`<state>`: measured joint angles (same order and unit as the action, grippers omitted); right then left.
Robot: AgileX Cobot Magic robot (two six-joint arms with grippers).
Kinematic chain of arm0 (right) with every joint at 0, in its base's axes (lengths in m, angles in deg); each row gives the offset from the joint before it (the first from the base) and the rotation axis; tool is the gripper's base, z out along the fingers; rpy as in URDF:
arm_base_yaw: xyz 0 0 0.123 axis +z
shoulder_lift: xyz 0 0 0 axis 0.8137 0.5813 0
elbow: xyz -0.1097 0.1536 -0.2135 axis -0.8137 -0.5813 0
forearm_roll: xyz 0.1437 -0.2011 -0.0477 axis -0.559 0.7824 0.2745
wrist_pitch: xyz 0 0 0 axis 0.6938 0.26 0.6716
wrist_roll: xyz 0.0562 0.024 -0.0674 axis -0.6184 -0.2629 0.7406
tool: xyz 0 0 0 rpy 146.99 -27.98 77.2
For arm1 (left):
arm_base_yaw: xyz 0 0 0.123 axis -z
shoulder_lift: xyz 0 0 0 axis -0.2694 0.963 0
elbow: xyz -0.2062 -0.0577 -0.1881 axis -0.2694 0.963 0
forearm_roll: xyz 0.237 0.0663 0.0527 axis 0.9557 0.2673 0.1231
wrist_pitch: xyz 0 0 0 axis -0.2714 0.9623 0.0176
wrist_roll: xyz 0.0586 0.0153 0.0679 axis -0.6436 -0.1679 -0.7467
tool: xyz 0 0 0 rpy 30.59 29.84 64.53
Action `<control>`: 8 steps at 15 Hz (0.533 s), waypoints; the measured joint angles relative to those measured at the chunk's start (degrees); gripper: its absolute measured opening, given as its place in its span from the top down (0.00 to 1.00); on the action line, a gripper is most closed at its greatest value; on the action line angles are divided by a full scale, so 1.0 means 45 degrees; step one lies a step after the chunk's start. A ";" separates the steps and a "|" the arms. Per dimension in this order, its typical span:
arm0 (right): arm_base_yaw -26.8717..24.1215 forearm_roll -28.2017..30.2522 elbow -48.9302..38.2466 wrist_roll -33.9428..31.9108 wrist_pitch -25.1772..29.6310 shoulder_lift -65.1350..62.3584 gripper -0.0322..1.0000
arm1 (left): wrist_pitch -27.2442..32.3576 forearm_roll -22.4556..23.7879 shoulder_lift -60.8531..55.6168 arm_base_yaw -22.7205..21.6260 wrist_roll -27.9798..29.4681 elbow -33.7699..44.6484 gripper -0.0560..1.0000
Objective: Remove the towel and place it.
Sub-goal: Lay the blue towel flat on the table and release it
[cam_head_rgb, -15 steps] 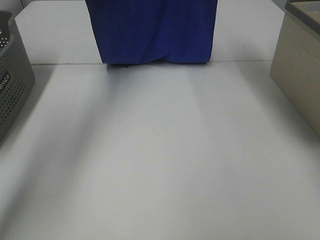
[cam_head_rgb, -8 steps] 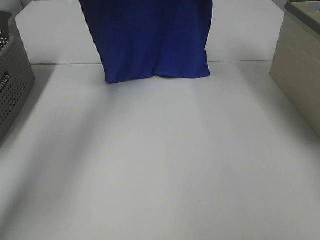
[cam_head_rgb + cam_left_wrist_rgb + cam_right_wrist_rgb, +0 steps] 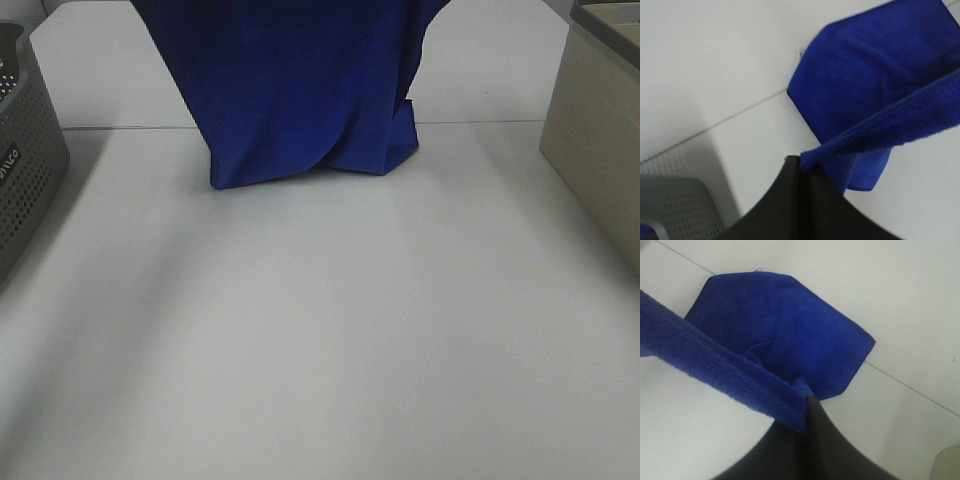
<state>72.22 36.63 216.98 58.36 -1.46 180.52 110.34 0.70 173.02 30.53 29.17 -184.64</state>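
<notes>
The towel [image 3: 300, 90] hangs as a wide blue sheet from above the upper edge of the exterior view. Its lower end rests bunched and folded on the white table [image 3: 320, 340], at the far seam line. The left gripper [image 3: 801, 167] is closed on the towel's upper hem, with the fuzzy edge running out from between the black jaws. The right gripper [image 3: 807, 410] is likewise clamped on the hem at the opposite end. A grey perforated basket [image 3: 25, 170] stands at the left table edge, well apart from the towel. A beige box [image 3: 600, 140] stands at the right edge.
</notes>
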 joint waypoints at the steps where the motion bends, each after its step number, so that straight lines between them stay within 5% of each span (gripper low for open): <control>1: 0.0013 -0.0242 -0.0980 0.0000 0.0000 -0.0547 0.97 | -0.0051 -0.0178 -0.0764 0.0000 0.0166 0.1362 0.95; 6: 0.0051 -0.1999 -0.6634 0.0000 -0.0038 -0.3794 0.97 | -0.0382 -0.1031 -0.4775 0.0102 0.0293 0.7818 0.95; 8: 0.0166 -0.2585 -0.9804 0.0000 -0.0051 -0.5857 0.97 | -0.0458 -0.2139 -0.6532 0.0178 0.0318 1.0657 0.95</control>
<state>72.96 25.00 172.86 58.36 -1.69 154.17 108.28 -8.92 143.63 31.33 30.60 -136.68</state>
